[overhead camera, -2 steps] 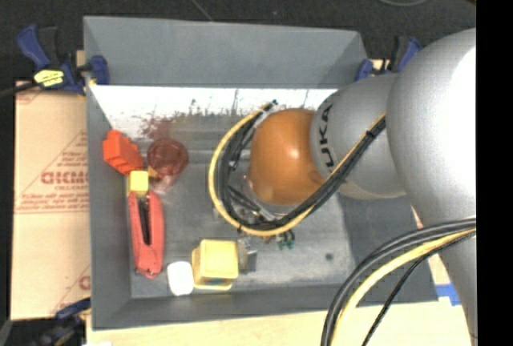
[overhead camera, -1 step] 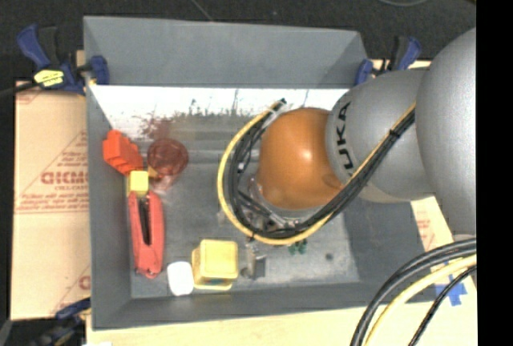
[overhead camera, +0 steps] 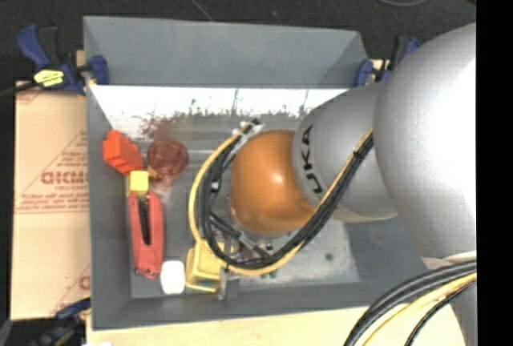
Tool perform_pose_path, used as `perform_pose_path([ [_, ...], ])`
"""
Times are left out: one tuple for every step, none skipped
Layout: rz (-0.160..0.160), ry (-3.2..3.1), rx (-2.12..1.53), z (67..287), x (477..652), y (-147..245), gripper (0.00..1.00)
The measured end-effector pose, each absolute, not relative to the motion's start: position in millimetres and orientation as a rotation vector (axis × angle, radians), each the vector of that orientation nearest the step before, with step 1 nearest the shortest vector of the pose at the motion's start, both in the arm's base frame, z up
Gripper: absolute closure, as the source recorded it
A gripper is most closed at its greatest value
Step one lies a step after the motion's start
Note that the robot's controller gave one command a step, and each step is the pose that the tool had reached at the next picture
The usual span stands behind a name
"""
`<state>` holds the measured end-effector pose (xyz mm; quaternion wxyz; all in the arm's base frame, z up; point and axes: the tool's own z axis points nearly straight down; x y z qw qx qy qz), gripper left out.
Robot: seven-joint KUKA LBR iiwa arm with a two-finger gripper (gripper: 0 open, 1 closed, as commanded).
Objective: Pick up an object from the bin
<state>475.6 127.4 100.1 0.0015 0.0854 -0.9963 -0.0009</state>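
Note:
My gripper (overhead camera: 238,251) hangs low at the bin's front, left of the middle, mostly hidden under the arm's orange cover and cables. A pale yellow block-like thing (overhead camera: 202,267) lies right against its left side, partly covered by it; whether it is gripped cannot be made out. A small white cap-shaped piece (overhead camera: 172,277) sits just left of that. A long red tool (overhead camera: 146,233) with a black slot lies along the bin's left side.
Further back on the left lie a small yellow cube (overhead camera: 138,181), an orange block (overhead camera: 120,151) and a translucent red cup (overhead camera: 167,158). The arm covers the bin's middle and right.

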Motion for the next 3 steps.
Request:
perform_pose_path([
  [0.003,-3.115,0.597,73.9,479.6,122.0,0.0],
  [-0.004,-3.146,0.275,74.2,480.1,118.5,1.0],
  [-0.004,-3.146,0.275,74.2,480.2,118.5,1.0],
])
